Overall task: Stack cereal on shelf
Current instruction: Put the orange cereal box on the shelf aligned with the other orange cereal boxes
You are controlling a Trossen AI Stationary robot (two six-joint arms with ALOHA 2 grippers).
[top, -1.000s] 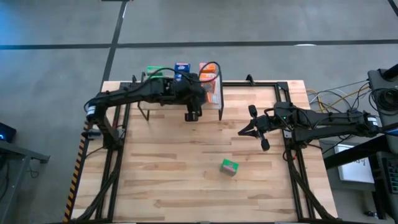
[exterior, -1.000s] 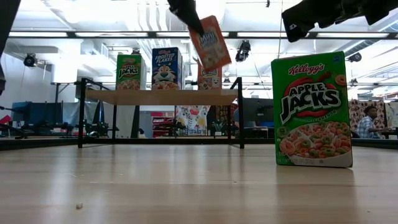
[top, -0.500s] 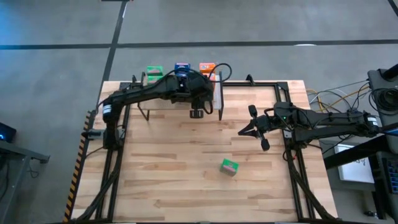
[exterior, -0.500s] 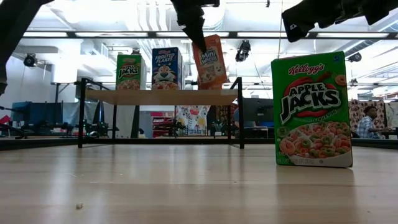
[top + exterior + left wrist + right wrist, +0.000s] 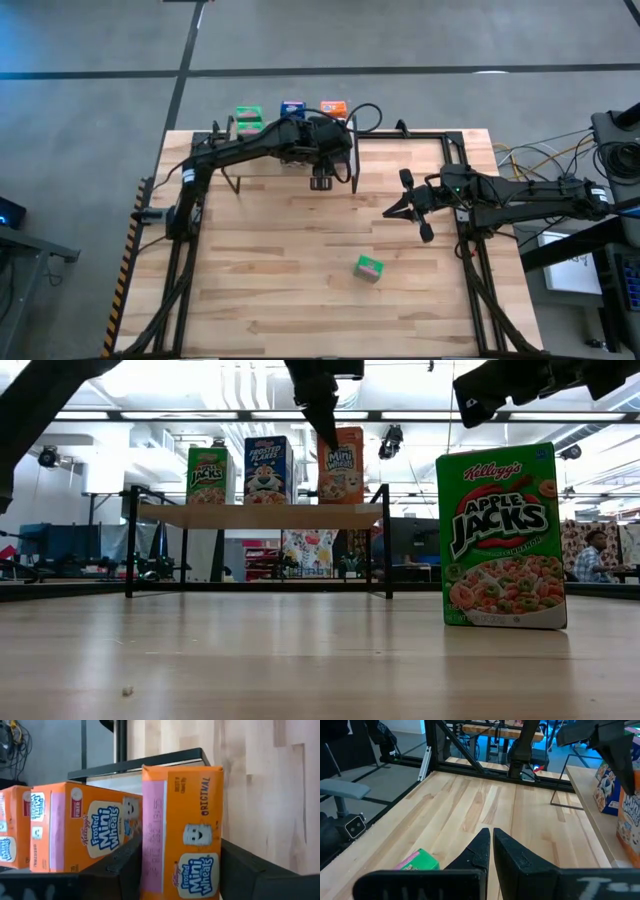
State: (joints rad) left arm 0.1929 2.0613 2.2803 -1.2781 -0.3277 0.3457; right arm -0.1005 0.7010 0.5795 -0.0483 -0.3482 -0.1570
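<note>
From above, we see the left tool reaching over the shelf at the far edge of the counter. Green, blue and orange tops show in a row behind the arm. The right tool waits over the right side of the counter, and a lone green box lies on the counter nearer the front, well apart from the shelf.

At counter height, three boxes stand upright on the shelf board: an Apple Jacks box, a Frosted Flakes box and a Mini Wheats box (the last one directly under the left tool, whose tip touches its top corner). The lone green box stands close to this camera.

Through the left wrist, we see the left tool's fingers on either side of the Mini Wheats box; whether they pinch it or have let go, we cannot tell. Further orange boxes stand beside it.

Through the right wrist, the right tool's fingers are pressed together, holding nothing.
</note>
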